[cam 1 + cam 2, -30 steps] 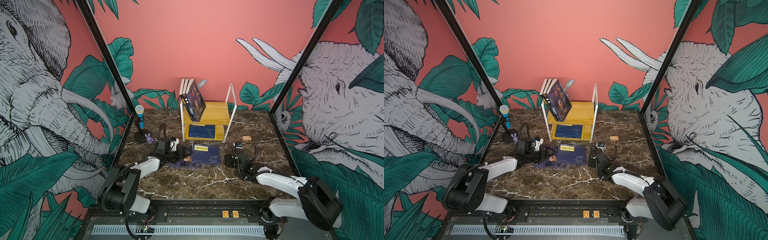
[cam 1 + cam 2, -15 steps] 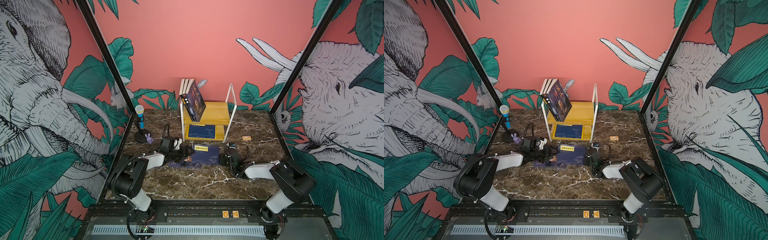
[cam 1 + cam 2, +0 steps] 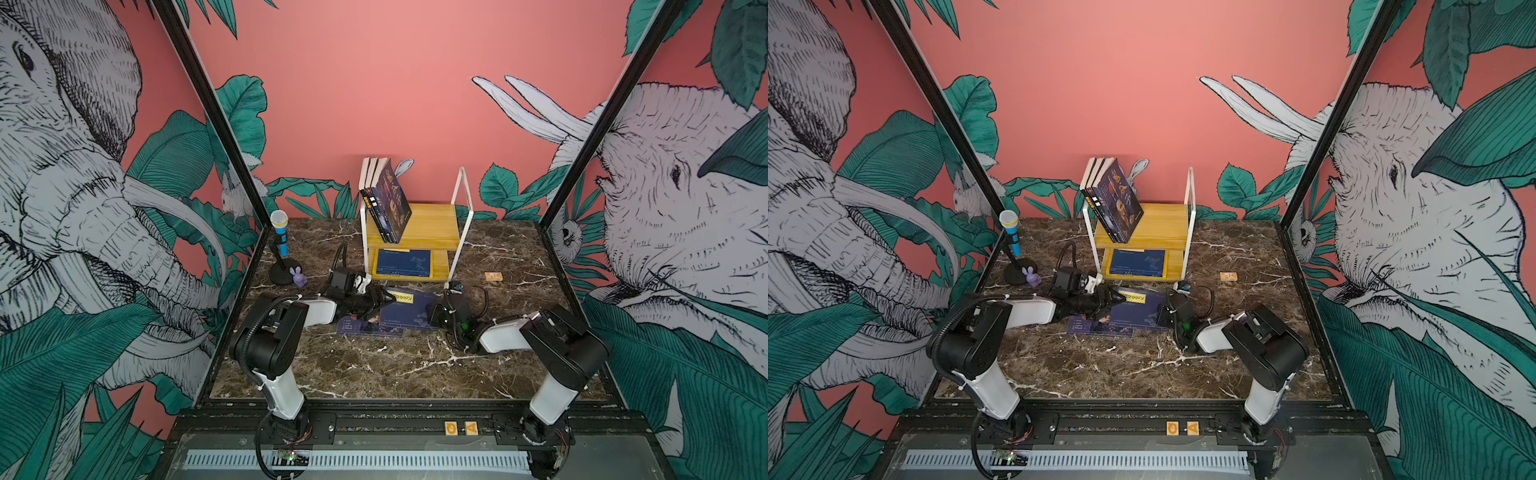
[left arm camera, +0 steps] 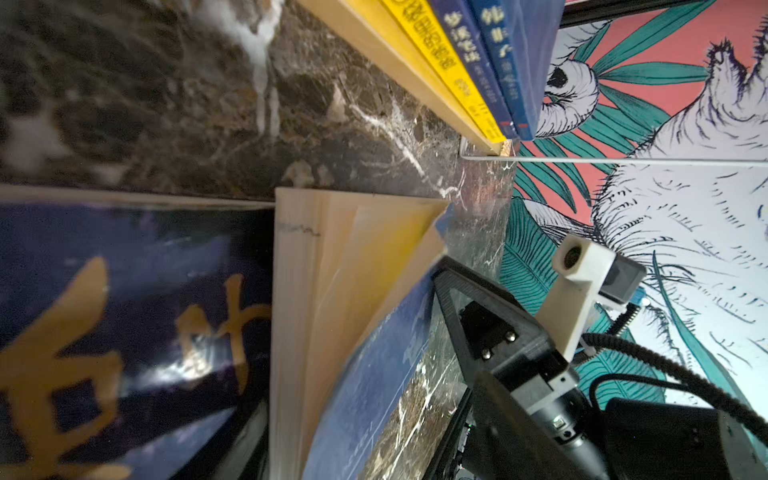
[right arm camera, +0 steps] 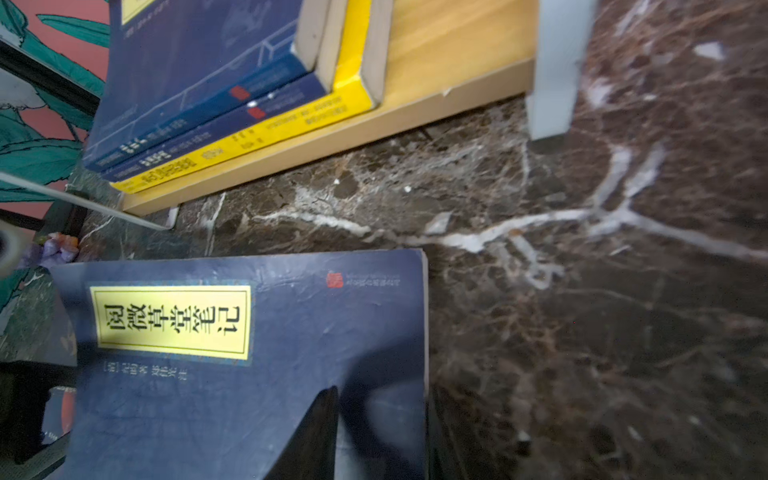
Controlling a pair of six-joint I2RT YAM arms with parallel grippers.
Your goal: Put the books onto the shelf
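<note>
The navy book with the yellow label (image 3: 405,309) lies on the counter (image 3: 374,365) just in front of the shelf (image 3: 432,224), resting on a navy calligraphy book (image 3: 365,326). The left gripper (image 3: 380,296) meets its left edge and the right gripper (image 3: 432,316) its right, probably to part it from the lower one. One right finger (image 5: 311,436) lies over the cover. I cannot tell whether either gripper has clamped. Other books (image 3: 386,199) lean on the top board.

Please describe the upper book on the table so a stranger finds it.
Find the yellow shelf at the back of the table. Before it two books overlap. The upper book is navy with a yellow label; the lower book shows a portrait.
</note>
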